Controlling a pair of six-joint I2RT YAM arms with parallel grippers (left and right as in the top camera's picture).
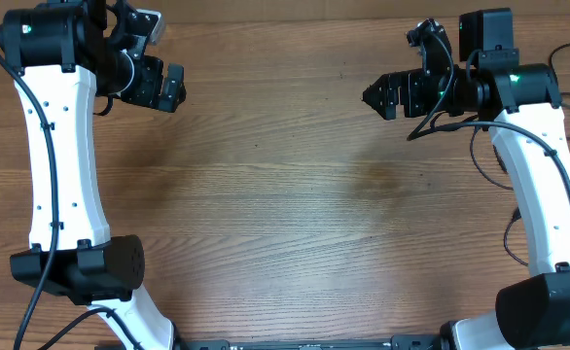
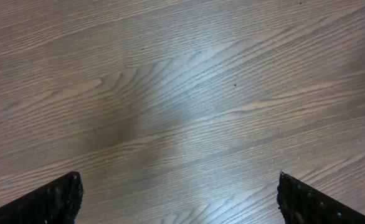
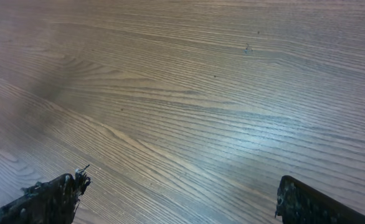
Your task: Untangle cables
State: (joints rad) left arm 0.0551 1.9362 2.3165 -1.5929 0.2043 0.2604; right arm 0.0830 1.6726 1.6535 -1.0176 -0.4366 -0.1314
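Jaws spread wide on left gripper (image 1: pixel 175 88) and right gripper (image 1: pixel 373 95), both empty.
No cables visible on the wooden table (image 1: pixel 285 194) in either wrist view. Black wires (image 1: pixel 476 156) beside the right arm (image 1: pixel 543 194) look like arm wiring, can't tell. Direction, axis and nearer arm: undetermined.

We hold our left tool (image 1: pixel 175 87) at 10 o'clock and our right tool (image 1: pixel 374 95) at 2 o'clock, jaws spread wide, pointing toward each other.
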